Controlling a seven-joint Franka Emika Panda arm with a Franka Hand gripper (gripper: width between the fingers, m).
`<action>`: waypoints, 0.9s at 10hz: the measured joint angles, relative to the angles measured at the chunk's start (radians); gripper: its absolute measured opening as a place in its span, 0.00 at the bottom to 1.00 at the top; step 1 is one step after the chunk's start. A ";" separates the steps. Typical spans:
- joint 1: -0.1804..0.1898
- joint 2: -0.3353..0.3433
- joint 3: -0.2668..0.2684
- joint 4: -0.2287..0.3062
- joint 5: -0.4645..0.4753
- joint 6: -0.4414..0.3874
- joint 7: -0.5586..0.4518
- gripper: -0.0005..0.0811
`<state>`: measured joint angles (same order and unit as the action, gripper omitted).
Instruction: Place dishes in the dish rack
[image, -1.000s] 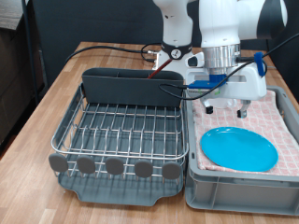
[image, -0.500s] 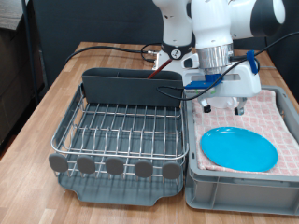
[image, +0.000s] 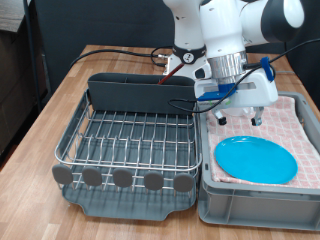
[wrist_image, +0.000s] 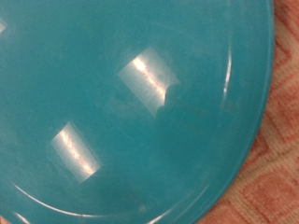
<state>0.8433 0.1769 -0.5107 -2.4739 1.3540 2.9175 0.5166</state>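
Tabletop (image: 100, 70): wooden, I see the dish rack (image: 130, 140) empty at centre left.
Plate (image: 256, 159): lower right, on pink cloth (image: 300, 125).
End effector (image: 236, 117): fingers apart above plate, holding nothing.

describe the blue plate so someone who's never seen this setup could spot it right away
On the wooden table, beside the wire dish rack, stands a grey tub at the exterior view's right, lined with a pink checked cloth. The plate lies flat on that cloth, below the end effector. It is the only round, bright-blue thing in view.
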 joint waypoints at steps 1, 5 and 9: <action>0.000 0.012 0.000 0.011 0.017 -0.008 -0.015 0.99; 0.000 0.054 0.001 0.044 0.056 -0.016 -0.037 0.99; 0.000 0.078 0.002 0.063 0.076 -0.029 -0.047 0.99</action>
<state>0.8433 0.2545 -0.5090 -2.4114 1.4303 2.8888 0.4698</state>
